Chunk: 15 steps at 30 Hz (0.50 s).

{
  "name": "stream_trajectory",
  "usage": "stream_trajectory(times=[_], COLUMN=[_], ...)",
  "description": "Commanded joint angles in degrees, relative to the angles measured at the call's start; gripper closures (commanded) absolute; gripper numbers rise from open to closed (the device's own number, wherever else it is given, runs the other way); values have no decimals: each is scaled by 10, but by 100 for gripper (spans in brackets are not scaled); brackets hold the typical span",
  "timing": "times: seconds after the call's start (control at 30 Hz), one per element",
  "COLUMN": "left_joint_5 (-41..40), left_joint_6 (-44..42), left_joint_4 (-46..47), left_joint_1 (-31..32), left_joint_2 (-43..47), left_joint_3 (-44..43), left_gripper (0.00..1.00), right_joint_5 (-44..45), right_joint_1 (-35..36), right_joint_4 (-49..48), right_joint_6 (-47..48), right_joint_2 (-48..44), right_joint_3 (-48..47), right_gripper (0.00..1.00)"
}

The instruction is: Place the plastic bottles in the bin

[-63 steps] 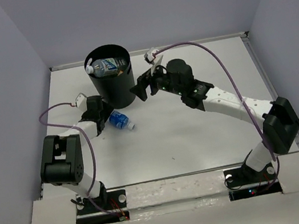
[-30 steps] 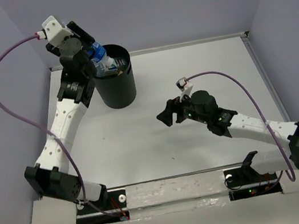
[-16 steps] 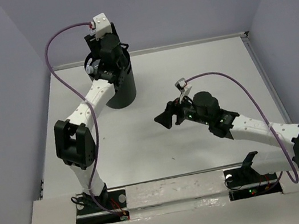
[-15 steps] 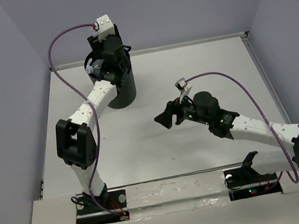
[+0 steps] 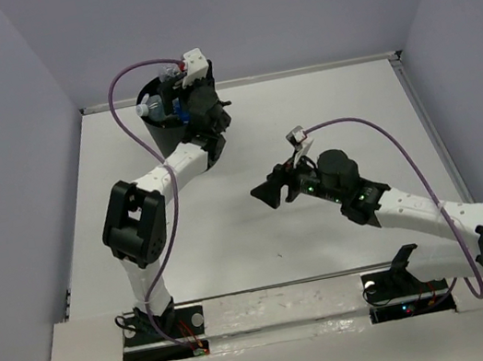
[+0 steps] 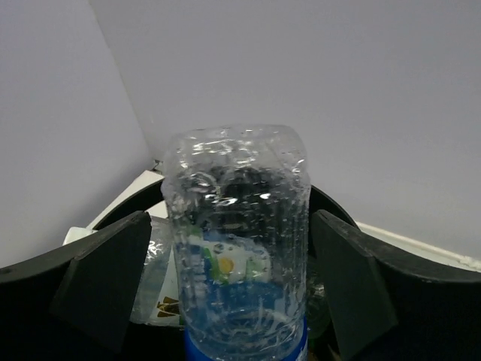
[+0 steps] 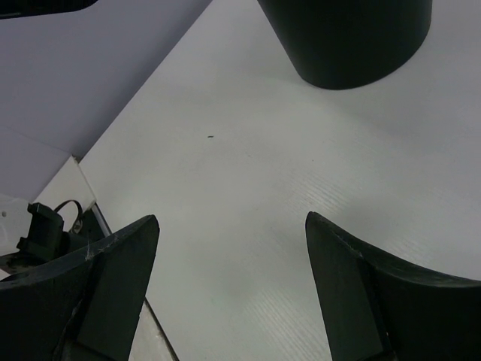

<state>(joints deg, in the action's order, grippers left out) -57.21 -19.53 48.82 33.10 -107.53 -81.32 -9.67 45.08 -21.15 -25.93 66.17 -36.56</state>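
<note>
My left gripper [image 5: 180, 107] hovers over the mouth of the black bin [image 5: 167, 145] at the back left. In the left wrist view its fingers [image 6: 113, 278] stand wide apart. A clear plastic bottle with a blue label [image 6: 237, 226] sits upside down between them, with a thin gap on each side, over the bin's rim [image 6: 421, 278]. Other bottles [image 5: 154, 110] lie inside the bin; one crumpled clear one [image 6: 154, 278] shows beside the left finger. My right gripper [image 5: 267, 195] hangs open and empty over the middle of the table, its jaws [image 7: 231, 218] framing bare tabletop.
The bin's lower wall [image 7: 353, 37] shows at the top of the right wrist view. Grey walls enclose the white table [image 5: 305, 113] on three sides. A purple cable [image 5: 133, 69] loops above the left arm.
The left arm has risen to the bin's mouth and its jaws have opened off the blue-labelled bottle. The right arm has moved away from the bin and lower.
</note>
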Motion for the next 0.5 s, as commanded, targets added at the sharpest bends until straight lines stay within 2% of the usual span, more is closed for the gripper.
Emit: stream_trajectory(times=[0.0,0.17,0.3,0.37,0.47], left_joint_5=[-37,-37,-31,-15,13], left_joint_6=[-7,-11,9,50,105], left_joint_4=[76,45,-85,-131,-201], left_joint_1=[9,28,45,50,50], left_joint_2=[20,58,80,107,139], left_joint_3=[-6,-38,-111,-133,-136], left_gripper=[1,1,1,1,1], right_joint_5=[3,7,17,22,32], right_joint_1=[4,4,4,4,4], right_joint_4=[-39,-32,-20,-9,8], right_joint_6=[5,9,14,18,23], right_joint_2=[-23,-22,-21,-26,-33], right_joint_3=[9,3,-4,-8,-18], right_gripper=[16,16,14,12,3])
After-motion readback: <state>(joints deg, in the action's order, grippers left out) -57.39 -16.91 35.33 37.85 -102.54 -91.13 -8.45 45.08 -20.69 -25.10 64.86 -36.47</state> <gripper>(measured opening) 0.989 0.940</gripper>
